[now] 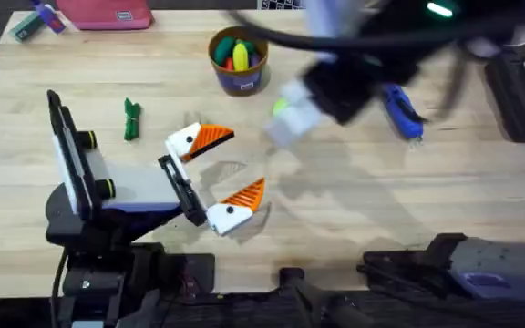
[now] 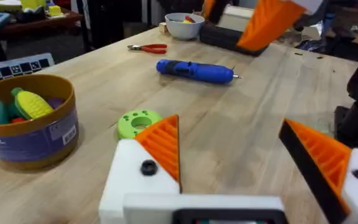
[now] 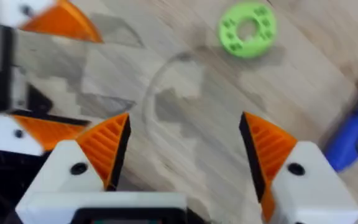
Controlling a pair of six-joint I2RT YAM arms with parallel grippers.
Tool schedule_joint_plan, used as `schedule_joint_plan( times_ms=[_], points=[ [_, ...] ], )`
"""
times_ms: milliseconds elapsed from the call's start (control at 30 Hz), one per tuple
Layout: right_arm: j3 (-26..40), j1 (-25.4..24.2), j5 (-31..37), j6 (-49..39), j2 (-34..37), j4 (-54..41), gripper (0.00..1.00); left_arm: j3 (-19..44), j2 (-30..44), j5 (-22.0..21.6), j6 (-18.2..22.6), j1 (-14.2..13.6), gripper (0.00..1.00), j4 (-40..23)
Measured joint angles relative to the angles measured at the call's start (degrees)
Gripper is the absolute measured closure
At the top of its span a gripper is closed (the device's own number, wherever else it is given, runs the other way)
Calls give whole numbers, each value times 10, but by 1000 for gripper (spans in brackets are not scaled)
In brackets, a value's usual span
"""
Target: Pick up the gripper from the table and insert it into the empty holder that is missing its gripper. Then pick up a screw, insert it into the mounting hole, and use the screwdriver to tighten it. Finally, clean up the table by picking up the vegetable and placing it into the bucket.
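My left gripper rests low over the table, open, and both its white holder blocks carry orange ribbed wedges. A dark screw shows in the face of each block. A loose gripper piece and a screw are out of view. My right gripper hangs high over the table's middle, open and empty, blurred in the overhead view. The blue screwdriver lies at the far right. The green vegetable lies at the left. The bucket stands at the back with toys in it.
A green ring lies flat between the bucket and the screwdriver. Red-handled pliers and a white bowl sit farther back. A pink case lies at the table's far left edge.
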Motion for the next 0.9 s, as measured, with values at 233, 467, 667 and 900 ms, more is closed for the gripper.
schedule_joint_plan(
  times_ms=[233,467,667,900],
  points=[
    [-86,-85,68,36,-137,-42,8,0,0,0,0,0,15,0],
    [-88,-165,103,43,-144,-50,8,0,0,0,0,0,16,0],
    [-89,-195,110,43,-116,-41,8,0,0,0,0,0,15,0],
    [-89,-212,110,46,-73,-30,8,0,0,0,0,0,15,0]
  ],
)
